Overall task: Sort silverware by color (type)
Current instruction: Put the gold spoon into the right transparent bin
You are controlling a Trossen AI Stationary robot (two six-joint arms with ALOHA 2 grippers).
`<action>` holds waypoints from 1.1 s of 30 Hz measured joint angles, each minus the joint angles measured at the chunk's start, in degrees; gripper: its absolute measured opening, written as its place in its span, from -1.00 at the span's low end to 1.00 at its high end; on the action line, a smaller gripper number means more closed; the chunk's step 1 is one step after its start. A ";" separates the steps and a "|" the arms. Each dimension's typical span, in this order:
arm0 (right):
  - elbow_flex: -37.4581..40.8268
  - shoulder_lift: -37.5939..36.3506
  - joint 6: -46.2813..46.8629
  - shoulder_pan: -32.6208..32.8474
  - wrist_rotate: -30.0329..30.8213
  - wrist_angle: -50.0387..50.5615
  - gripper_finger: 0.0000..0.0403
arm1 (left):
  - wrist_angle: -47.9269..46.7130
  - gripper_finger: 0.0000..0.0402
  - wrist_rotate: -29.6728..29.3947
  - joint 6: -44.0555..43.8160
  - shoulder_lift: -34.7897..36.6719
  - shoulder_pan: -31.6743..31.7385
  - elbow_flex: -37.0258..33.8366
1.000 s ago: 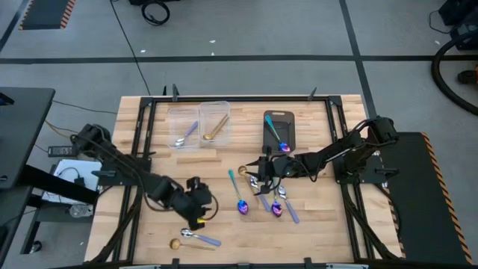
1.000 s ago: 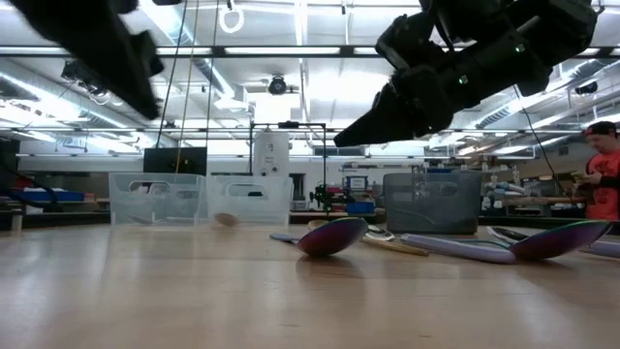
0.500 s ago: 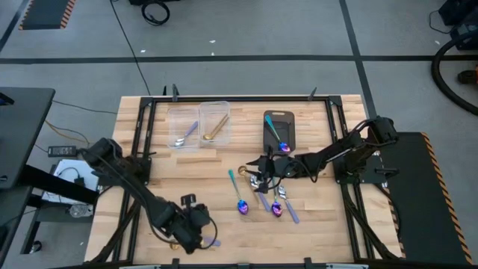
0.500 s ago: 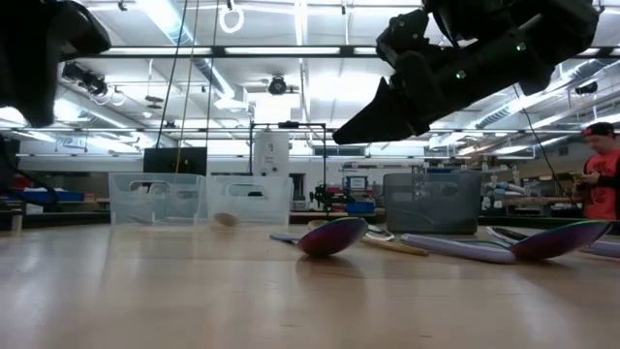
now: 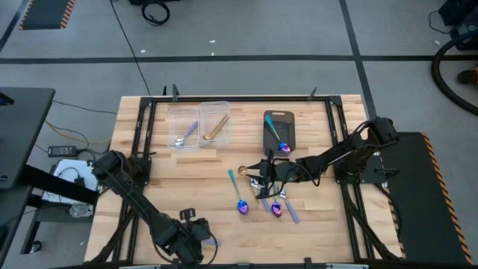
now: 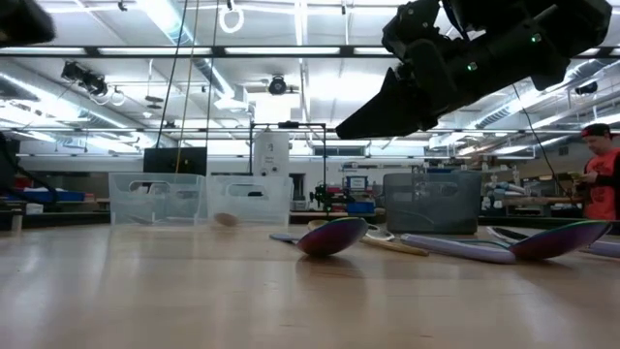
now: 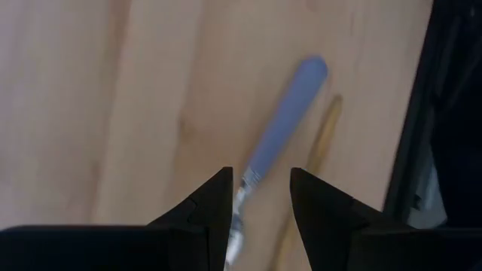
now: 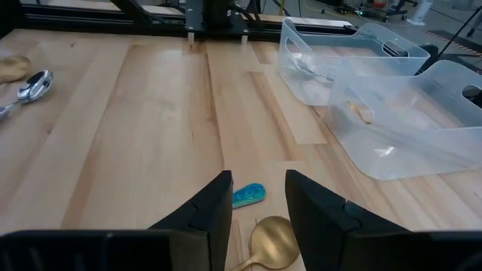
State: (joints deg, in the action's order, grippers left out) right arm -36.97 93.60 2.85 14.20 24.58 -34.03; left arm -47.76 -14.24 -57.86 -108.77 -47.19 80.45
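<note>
Hovering over the tabletop's [image 5: 149, 175] near edge, my left gripper [image 5: 196, 240] pointed down at a silver spoon with a lavender handle [image 7: 282, 128], its jaws parted and empty, one on each side of the handle where it meets the metal neck, with a gold-coloured spoon [image 7: 320, 143] lying just beside it. My right gripper [image 5: 263, 173] hung above the cluster of spoons in the middle of the tabletop, jaws apart with nothing between them, a teal handle tip [image 8: 248, 195] and a gold spoon bowl [image 8: 273, 235] showing on the wood below. Relative to that cluster, two iridescent blue-purple spoons [image 5: 242, 205] lay on its near side, the dark grey bin [image 5: 279, 131] stood just beyond it holding one teal-handled spoon [image 5: 278, 139], and the two clear plastic bins [image 5: 198, 124] sat farther off toward my left, one with a lavender-handled spoon [image 5: 185, 134], the other with a gold one [image 5: 216, 127].
</note>
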 joint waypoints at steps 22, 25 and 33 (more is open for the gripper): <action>0.00 0.00 -4.41 -3.96 -3.61 -5.07 -0.33 | -0.53 -0.30 9.52 -11.87 -5.82 -5.24 0.40; 0.00 0.00 -4.55 -3.96 -3.67 -5.47 -0.33 | -0.89 -0.30 10.62 -10.34 -7.52 -5.22 0.39; 0.00 0.00 -4.08 -3.93 -3.74 -5.73 -0.33 | -1.69 -0.41 10.64 -8.14 -9.03 -5.23 0.65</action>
State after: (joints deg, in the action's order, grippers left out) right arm -36.97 93.60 -1.23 10.27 20.84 -39.76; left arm -49.45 -3.60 -66.00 -117.80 -52.41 81.10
